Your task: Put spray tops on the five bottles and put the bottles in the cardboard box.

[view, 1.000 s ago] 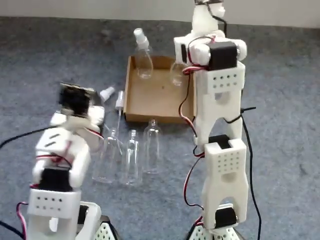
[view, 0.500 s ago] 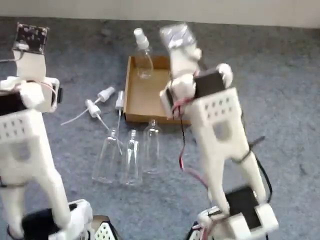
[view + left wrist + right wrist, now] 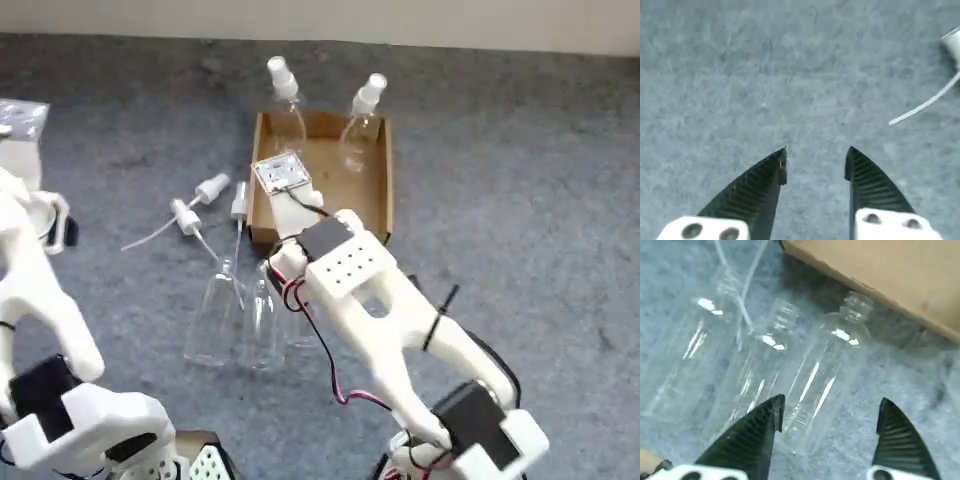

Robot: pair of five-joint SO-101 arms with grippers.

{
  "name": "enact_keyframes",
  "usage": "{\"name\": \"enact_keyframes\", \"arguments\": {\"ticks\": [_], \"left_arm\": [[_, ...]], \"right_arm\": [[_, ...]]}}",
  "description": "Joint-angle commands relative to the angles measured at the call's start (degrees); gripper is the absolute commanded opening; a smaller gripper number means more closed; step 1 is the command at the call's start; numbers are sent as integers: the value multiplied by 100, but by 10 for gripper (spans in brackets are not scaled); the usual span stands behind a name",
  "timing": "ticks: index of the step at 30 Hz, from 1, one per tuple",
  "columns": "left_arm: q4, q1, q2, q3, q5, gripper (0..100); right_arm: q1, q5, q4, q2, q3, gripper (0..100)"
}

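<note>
Two clear bottles with white spray tops, one and another, sit in the cardboard box against its far wall. Three bare bottles lie side by side on the carpet just in front of the box: left, middle, right. My right gripper hangs open just above the right one, its jaws wide apart; the right arm covers that bottle from above. Three loose spray tops lie left of the box. My left gripper is open over bare carpet, near a top's dip tube.
Grey carpet covers the whole table. The left arm stands tall at the left edge. Thin dip tubes trail from the loose tops across the bare bottles' necks. The box's near wall lies just beyond the bottle mouths.
The right arm swung down from over the box to low above the bare bottles, uncovering the second capped bottle in the box. The left arm rose and moved out to the left edge.
</note>
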Motion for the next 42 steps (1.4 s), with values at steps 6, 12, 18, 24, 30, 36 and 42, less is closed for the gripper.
{"name": "enact_keyframes", "arguments": {"ticks": [6,12,18,24,30,36,42], "left_arm": [[-457,-488,40,-277,-97,172],[-457,-453,40,-277,-97,172],[-422,-198,48,-277,-97,172],[-422,101,48,-277,-70,172],[-185,558,48,-277,-62,172],[26,1305,48,-286,-62,168],[35,1938,48,-330,545,170]], "right_arm": [[-40,-202,-180,541,13,249],[22,-158,-127,760,40,105],[585,-141,-119,752,259,7],[1130,413,-119,-127,1051,5],[1947,1143,593,-1727,1771,5],[3679,2233,1042,-2844,1842,5],[4321,2690,1209,-2985,1851,11]]}}
